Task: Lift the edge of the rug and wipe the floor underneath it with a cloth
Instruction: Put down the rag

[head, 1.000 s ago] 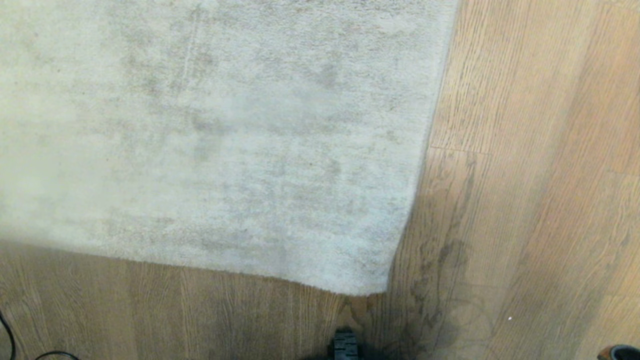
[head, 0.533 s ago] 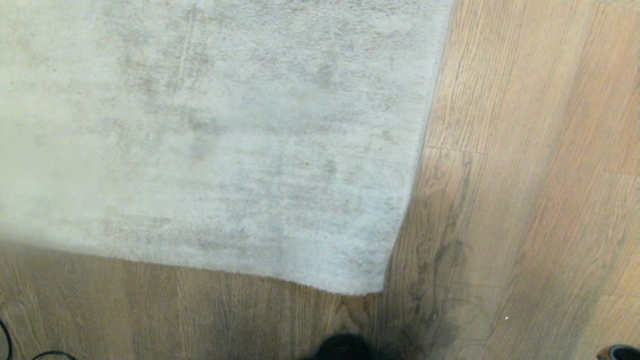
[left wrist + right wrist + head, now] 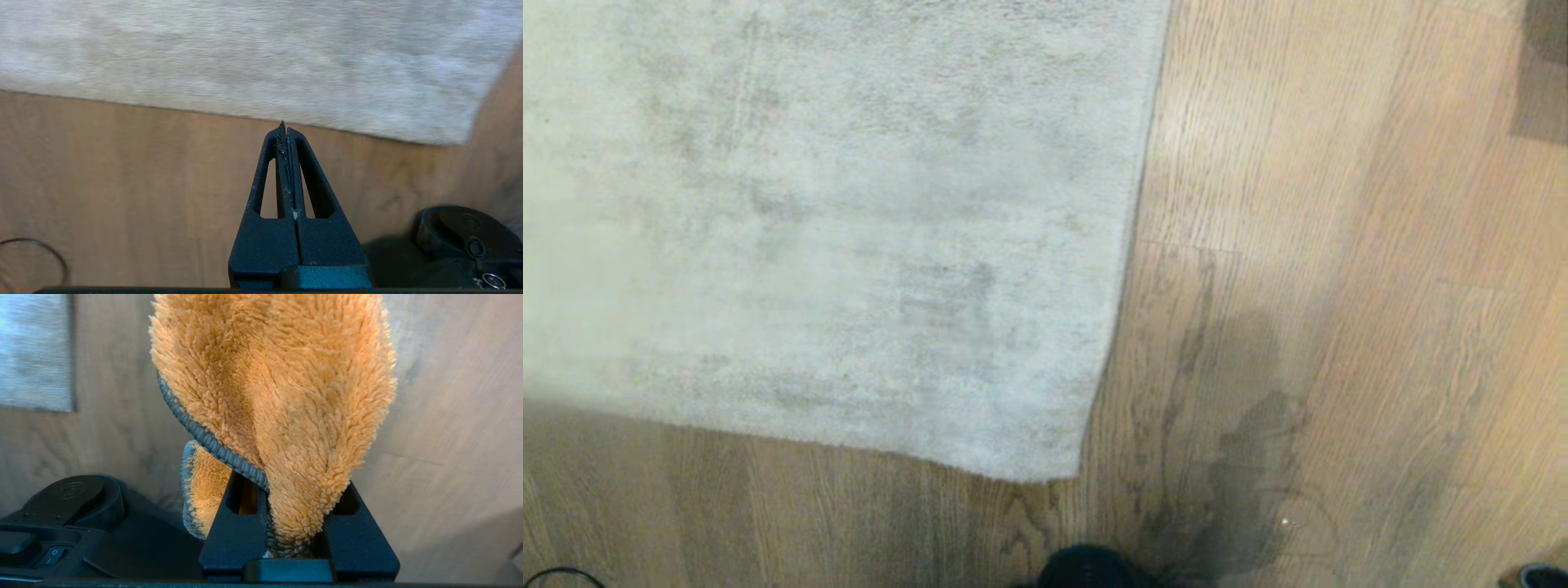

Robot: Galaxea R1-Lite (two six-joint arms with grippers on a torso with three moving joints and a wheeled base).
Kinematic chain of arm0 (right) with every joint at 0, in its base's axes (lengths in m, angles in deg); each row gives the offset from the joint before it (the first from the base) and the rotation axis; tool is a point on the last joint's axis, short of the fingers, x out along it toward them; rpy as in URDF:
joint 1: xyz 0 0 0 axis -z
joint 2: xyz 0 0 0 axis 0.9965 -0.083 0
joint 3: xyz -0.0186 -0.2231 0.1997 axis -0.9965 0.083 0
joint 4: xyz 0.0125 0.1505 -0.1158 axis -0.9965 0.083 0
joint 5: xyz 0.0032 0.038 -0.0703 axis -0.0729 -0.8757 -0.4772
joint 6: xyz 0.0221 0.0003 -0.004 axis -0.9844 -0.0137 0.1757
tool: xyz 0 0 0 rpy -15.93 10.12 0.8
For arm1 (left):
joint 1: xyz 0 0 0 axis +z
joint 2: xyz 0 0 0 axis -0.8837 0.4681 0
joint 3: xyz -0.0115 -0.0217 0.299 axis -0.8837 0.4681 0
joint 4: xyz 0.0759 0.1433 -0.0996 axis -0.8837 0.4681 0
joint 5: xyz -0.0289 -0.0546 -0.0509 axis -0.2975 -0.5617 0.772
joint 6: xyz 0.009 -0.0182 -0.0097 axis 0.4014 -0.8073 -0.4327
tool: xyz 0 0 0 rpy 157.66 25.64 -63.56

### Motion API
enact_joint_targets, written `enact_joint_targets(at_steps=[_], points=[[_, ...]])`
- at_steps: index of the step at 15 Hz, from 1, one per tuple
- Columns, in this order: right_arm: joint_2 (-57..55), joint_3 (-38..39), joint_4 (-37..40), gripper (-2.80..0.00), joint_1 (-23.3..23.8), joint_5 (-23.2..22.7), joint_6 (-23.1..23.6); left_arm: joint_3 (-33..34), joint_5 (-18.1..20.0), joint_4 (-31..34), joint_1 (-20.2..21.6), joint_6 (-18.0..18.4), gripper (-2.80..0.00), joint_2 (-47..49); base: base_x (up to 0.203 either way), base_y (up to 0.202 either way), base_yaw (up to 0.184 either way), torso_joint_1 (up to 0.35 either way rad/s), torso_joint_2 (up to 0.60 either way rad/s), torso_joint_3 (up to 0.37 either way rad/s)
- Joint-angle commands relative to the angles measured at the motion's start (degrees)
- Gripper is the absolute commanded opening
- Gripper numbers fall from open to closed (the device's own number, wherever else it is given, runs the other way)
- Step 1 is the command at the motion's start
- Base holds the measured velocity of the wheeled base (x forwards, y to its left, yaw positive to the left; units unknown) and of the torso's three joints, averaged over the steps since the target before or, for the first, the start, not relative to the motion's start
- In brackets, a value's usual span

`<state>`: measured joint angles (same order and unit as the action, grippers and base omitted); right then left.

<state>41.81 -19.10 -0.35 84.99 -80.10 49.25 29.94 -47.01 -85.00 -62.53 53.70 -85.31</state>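
The floor (image 3: 1339,245) is covered from nine to twelve o'clock by the rug, its rug edge (image 3: 1045,472) lying flat at six o'clock. The cloth (image 3: 282,400) is clamped in the right gripper (image 3: 292,522). The left gripper (image 3: 284,134), pressed closed and empty, should be opened, then slid beneath the hem.

- A rug (image 3: 833,229) lies flat on the floor (image 3: 1339,286) and fills the upper left of the head view.
- The rug edge (image 3: 1131,245) runs down its right side to a corner near the bottom centre.
- Bare floor lies to the right of the rug and in front of it, nearer the robot.
- A cable (image 3: 560,576) lies on the floor at the near left.
- The left gripper (image 3: 284,134) hangs over the floor just before the rug's near border.
- The cloth (image 3: 278,396) sits between the right gripper (image 3: 292,522) fingers, above bare floor, right of the rug.
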Motion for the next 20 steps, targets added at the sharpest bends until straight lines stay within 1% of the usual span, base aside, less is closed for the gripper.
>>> enact_joint_targets(at_steps=[1,9,20], points=[[-0.07,0.0,0.05,-2.8,-0.02,-0.03,0.04,0.0,-0.01,0.02,0.0,0.0,-2.8,0.0,0.0,-0.196,-0.001,0.01,0.01,0.005],[-0.07,0.0,0.05,-2.8,-0.02,-0.03,0.04,0.0,-0.01,0.02,0.0,-0.09,-2.8,0.0,0.0,-0.181,0.0,0.002,0.0,0.003],[-0.07,0.0,-0.03,-2.8,-0.02,-0.03,0.04,0.0,-0.01,0.02,0.0,0.0,-2.8,0.0,0.0,-0.005,0.0,0.0,0.0,0.0]])
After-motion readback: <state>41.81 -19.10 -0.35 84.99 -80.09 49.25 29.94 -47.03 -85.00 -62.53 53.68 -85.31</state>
